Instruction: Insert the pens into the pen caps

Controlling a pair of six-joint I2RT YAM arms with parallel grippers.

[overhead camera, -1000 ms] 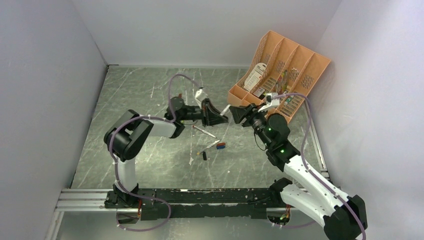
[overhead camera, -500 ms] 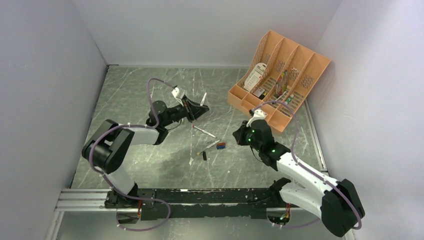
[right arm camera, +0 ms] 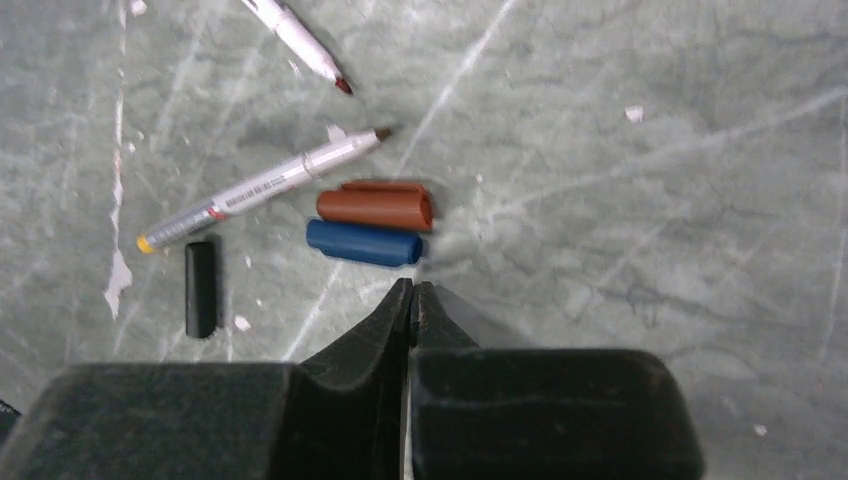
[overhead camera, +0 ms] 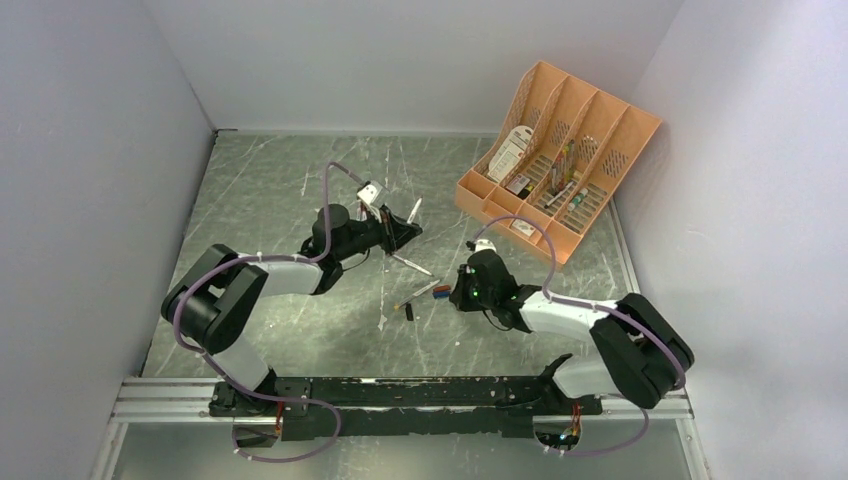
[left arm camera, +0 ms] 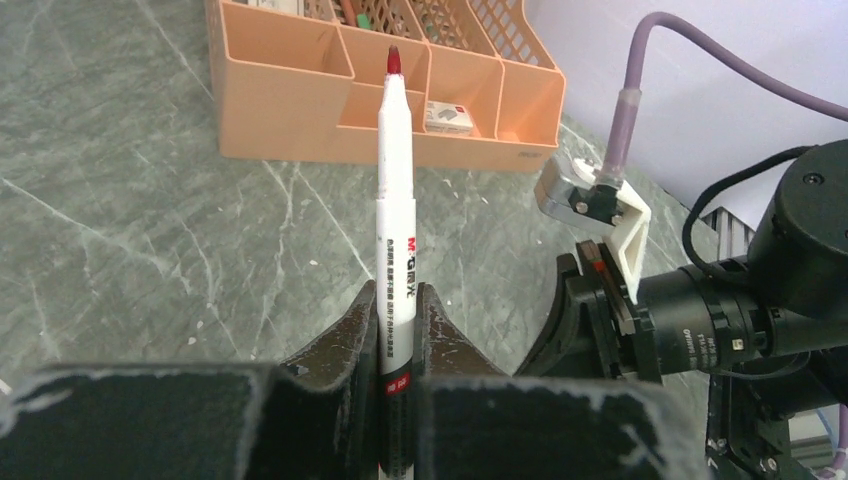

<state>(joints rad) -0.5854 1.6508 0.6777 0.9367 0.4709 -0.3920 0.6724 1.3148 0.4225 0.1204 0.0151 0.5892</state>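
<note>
My left gripper (left arm camera: 398, 295) is shut on a white pen (left arm camera: 397, 230) whose red tip points up and away; the top view shows that pen (overhead camera: 413, 211) sticking out beyond the gripper (overhead camera: 400, 232). My right gripper (right arm camera: 411, 290) is shut with nothing between its fingers, its tips just short of a blue pen cap (right arm camera: 363, 243). A red-brown cap (right arm camera: 376, 208) lies against the blue one. A black cap (right arm camera: 200, 289) lies apart to the left. Two more pens (right arm camera: 260, 187) (right arm camera: 298, 40) lie on the table beyond the caps.
An orange slotted organizer (overhead camera: 560, 150) with small items in it stands at the back right, leaning on the wall. Grey walls close the table in on the left, back and right. In the left wrist view the right arm's camera mount (left arm camera: 600, 205) is close on the right.
The right arm has dropped from beside the organizer down to the table by the caps, and its jaws have shut. The left arm drew back left, then came partway forward, still holding its pen.
</note>
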